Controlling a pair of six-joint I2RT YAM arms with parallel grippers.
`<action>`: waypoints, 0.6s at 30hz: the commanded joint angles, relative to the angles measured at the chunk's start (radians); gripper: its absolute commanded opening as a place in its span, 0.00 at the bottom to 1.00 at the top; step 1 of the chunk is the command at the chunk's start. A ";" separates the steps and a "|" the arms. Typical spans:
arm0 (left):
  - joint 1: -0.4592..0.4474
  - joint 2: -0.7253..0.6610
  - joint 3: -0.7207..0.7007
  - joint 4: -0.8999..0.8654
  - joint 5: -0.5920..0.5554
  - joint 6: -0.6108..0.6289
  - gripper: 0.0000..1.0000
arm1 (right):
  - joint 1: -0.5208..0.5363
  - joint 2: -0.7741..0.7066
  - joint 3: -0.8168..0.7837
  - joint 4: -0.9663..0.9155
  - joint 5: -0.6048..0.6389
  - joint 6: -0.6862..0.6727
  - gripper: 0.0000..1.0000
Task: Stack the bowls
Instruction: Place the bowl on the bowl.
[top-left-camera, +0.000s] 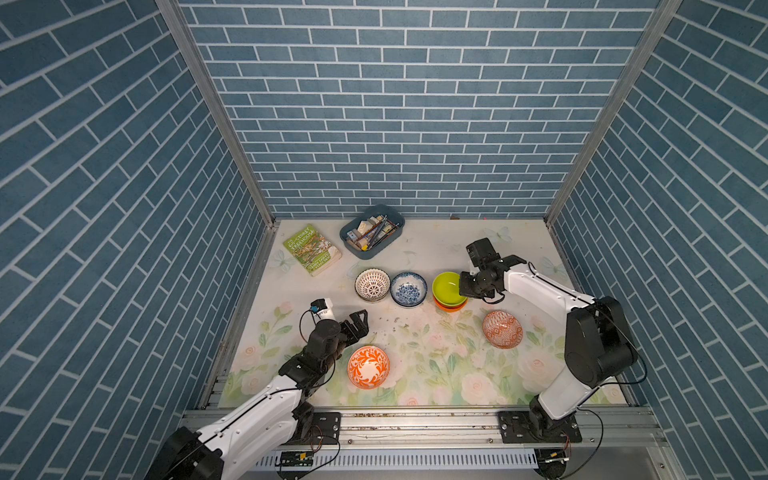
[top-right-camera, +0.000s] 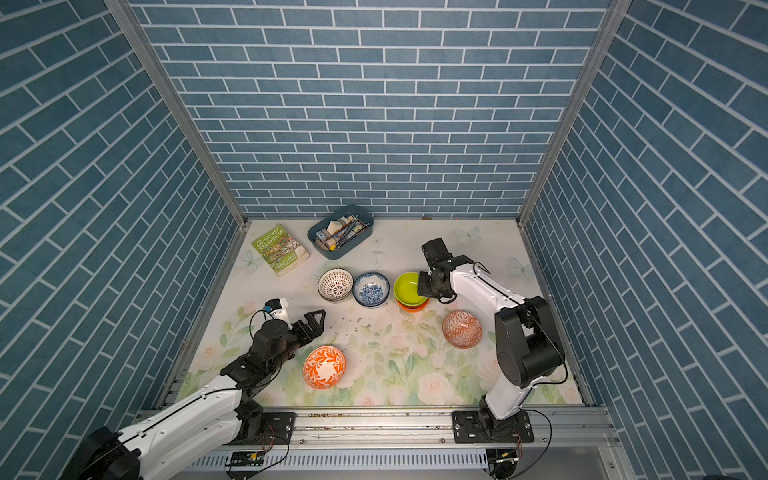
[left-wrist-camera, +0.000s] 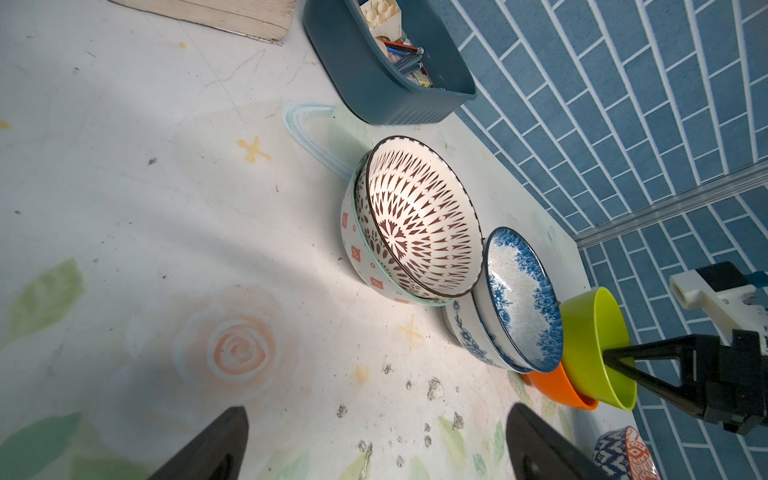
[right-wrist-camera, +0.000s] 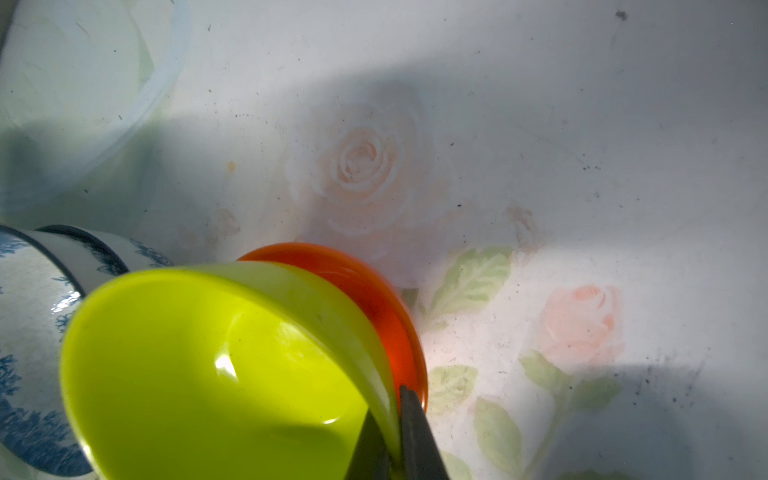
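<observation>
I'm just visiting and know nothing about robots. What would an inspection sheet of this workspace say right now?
Surface: floral table cloth, dark specks near the middle.
Job's things: three nested pairs: lattice bowl in a patterned bowl, two blue floral bowls, lime-green bowl tilted in orange bowl; swirl bowl and diamond bowl stand alone.
Clutter: book, tray of pencils, at the back.
Hands: left hand open, holding nothing; right hand shut on lime-green bowl's rim.
Cables: black cable loops at left wrist; wires at the arm bases.
Surroundings: blue brick-pattern walls, metal frame.
</observation>
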 joint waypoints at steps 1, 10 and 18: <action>0.004 0.003 0.020 0.005 -0.003 0.017 1.00 | 0.004 0.002 0.008 -0.014 0.017 -0.001 0.00; 0.005 -0.019 0.010 0.002 -0.006 0.014 1.00 | 0.006 0.006 0.007 -0.021 0.015 -0.009 0.22; 0.004 -0.013 0.015 0.000 -0.004 0.015 1.00 | 0.005 -0.015 0.012 -0.042 0.030 -0.013 0.29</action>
